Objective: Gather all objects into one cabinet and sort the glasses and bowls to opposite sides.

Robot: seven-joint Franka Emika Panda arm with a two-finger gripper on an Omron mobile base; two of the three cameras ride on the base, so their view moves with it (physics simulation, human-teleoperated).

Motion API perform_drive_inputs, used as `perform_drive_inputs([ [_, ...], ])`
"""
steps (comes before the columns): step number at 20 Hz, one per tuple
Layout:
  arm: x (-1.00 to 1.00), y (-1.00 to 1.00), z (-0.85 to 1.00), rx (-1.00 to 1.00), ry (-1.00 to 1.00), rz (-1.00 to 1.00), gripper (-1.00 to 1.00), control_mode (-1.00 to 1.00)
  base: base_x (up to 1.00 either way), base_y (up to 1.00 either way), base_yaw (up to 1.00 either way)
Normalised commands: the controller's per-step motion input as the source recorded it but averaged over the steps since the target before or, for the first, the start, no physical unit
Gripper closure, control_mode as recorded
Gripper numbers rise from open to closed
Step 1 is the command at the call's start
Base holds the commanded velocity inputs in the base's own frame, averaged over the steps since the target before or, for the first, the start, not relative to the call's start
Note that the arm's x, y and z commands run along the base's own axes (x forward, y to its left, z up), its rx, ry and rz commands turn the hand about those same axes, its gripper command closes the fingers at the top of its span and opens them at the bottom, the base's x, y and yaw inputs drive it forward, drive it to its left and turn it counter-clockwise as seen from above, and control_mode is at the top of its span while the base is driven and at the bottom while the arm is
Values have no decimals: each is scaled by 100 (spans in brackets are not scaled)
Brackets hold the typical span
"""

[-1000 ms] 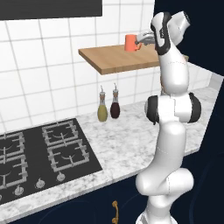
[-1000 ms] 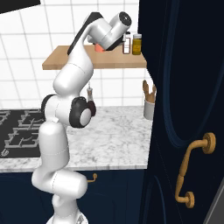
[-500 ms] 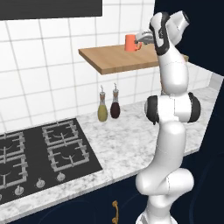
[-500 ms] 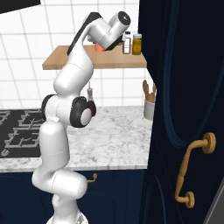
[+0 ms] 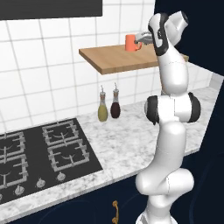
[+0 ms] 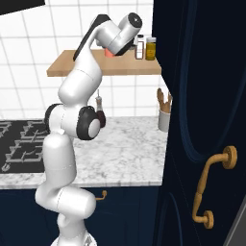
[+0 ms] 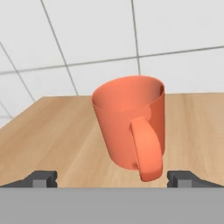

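An orange mug, smooth and round, is standing upright on the wooden shelf, its looped handle pointing to six o'clock between the gripper's wide-open fingers.

No readable text, labels, brands or numbers on anything.

Wall: white square tiles with grey grout.
Shelf: wooden wall shelf.
Surface: grey-white marble counter.
Hob: black gas hob set in the surface.
Bottles: two bottles against the wall.
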Motion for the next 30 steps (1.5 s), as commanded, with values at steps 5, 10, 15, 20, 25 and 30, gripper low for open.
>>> perform_drive_inputs([
  [5, 15, -38, -22, 0, 0, 0, -100, -100, 0, 0, 0],
  [10, 7, -39, -30, 0, 0, 0, -100, -100, 0, 0, 0],
  [15, 9, -42, -24, 0, 0, 0, -100, -100, 0, 0, 0],
  [20, 23, -40, -19, 0, 0, 0, -100, -100, 0, 0, 0],
  [25, 36, -23, -28, 0, 1, -6, -100, -100, 0, 0, 0],
  [30, 41, -21, -31, 0, 3, -8, -100, -100, 0, 0, 0],
])
